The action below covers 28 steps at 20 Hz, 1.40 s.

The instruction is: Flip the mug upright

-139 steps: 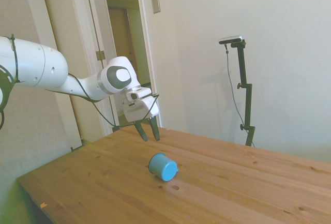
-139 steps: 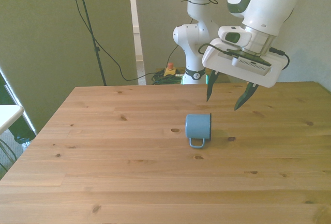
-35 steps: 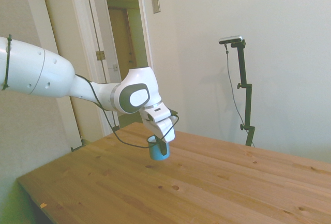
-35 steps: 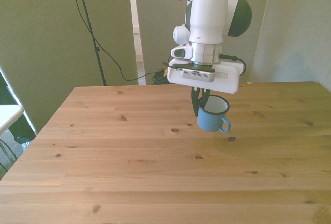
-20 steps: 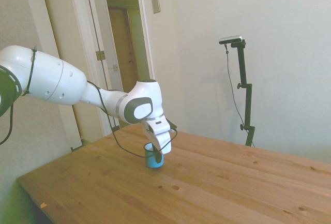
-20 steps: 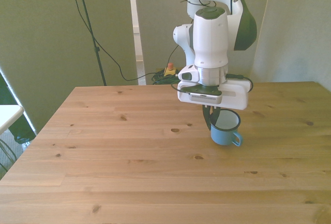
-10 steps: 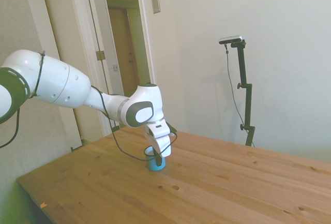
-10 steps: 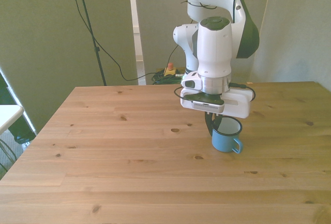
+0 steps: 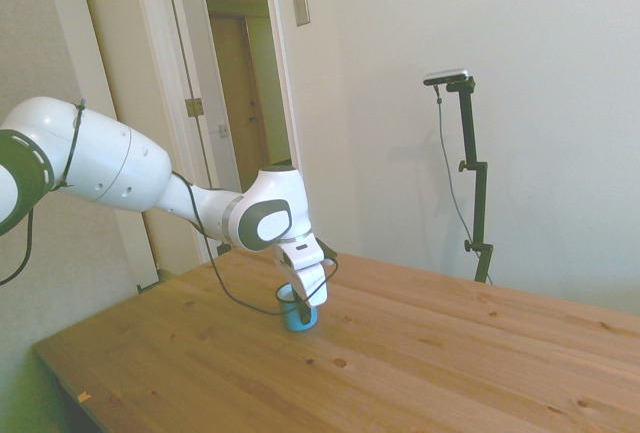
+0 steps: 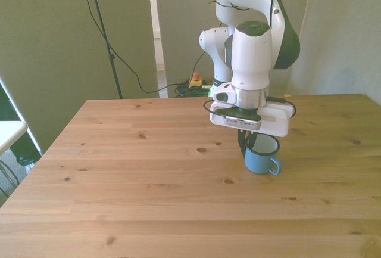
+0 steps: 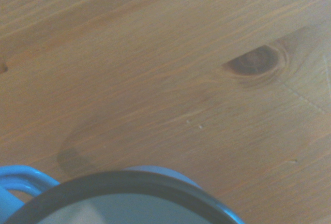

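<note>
Mug (image 10: 259,159) stands upright on the table (image 10: 149,210), mouth up, handle toward the near edge, roughly mid-table toward the front view's right. Its long axis is vertical. Jaws (image 10: 244,145) reach straight down from above and appear clamped on the rim's left side, 1 finger inside. Judgement: release and lift straight up. Bare wooden boards surround it; doorway (image 9: 240,93) behind.
</note>
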Available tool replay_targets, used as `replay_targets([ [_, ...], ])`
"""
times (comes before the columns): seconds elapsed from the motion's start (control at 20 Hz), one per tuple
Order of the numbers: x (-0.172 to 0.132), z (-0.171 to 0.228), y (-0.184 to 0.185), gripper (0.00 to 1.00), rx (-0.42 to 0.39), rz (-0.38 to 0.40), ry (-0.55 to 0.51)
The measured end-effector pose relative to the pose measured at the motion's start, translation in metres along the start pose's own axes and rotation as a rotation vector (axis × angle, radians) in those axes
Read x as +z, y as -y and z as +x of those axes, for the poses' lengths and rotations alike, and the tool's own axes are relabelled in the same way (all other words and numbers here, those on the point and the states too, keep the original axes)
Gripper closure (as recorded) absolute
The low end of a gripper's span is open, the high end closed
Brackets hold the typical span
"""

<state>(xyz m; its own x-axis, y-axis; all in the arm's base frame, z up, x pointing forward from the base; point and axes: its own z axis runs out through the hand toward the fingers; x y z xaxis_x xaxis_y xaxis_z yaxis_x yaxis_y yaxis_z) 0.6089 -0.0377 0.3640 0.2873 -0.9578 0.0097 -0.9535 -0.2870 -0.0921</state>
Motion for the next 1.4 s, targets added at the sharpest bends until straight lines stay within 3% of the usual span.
replay_targets([
  [0.2, -0.006, 0.002, -0.009, 0.0, 0.008, 0.01, -0.003],
  [0.7, -0.062, 0.009, -0.02, 0.0, -0.011, 0.079, -0.042],
  [1.05, -0.126, 0.005, -0.065, 0.0, -0.16, 0.064, -0.057],
  [1.4, -0.148, -0.051, -0.108, 0.0, -0.331, 0.057, -0.11],
])
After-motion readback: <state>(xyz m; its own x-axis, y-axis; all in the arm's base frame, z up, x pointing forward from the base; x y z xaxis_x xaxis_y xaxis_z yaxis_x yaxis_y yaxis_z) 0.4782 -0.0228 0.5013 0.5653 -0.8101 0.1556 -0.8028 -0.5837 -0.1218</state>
